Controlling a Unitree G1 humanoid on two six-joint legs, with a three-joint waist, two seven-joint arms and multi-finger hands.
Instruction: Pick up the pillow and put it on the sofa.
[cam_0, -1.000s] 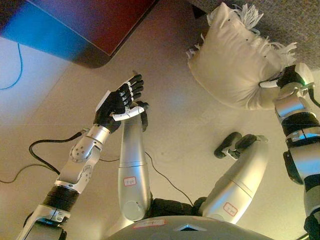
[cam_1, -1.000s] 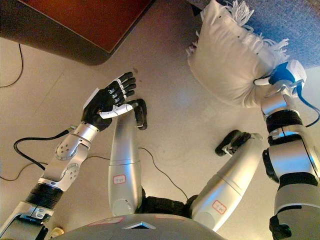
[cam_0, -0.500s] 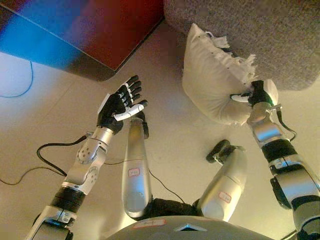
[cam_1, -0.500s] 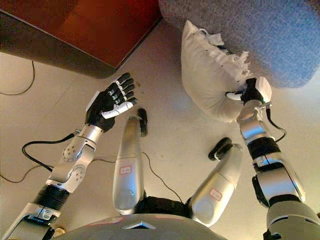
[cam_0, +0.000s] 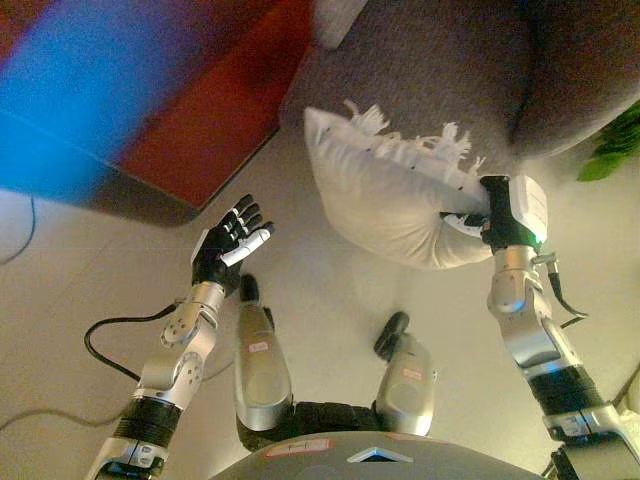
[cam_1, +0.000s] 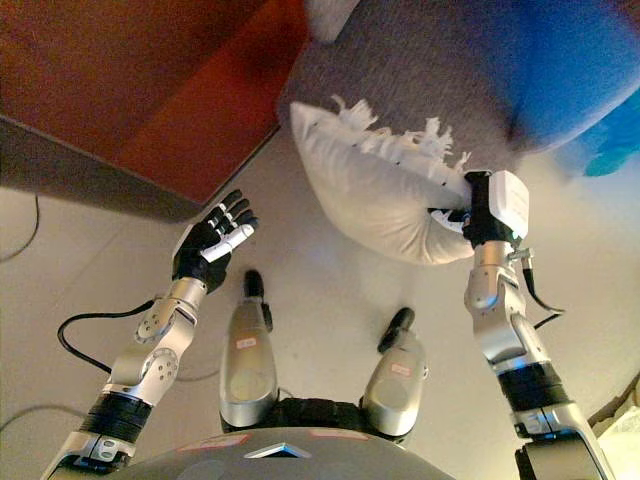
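A cream pillow (cam_0: 385, 195) with a fringed edge hangs in the air, its far side over the front edge of the grey sofa (cam_0: 430, 75). My right hand (cam_0: 492, 212) is shut on the pillow's right end, fingers pinching the cloth. The same pillow (cam_1: 375, 185) and right hand (cam_1: 470, 215) show in the right eye view. My left hand (cam_0: 228, 250) is held up open at the left, fingers spread, well apart from the pillow and holding nothing.
A dark red wooden table (cam_0: 190, 110) stands at the upper left beside the sofa. A grey part of the sofa shows at its upper left edge. Green leaves (cam_0: 612, 155) show at the right. Beige floor (cam_0: 330, 290) lies below.
The camera has tilted up, so more of the sofa shows. My right hand has lifted the pillow up and forward over the sofa's front edge. The left hand stays open.
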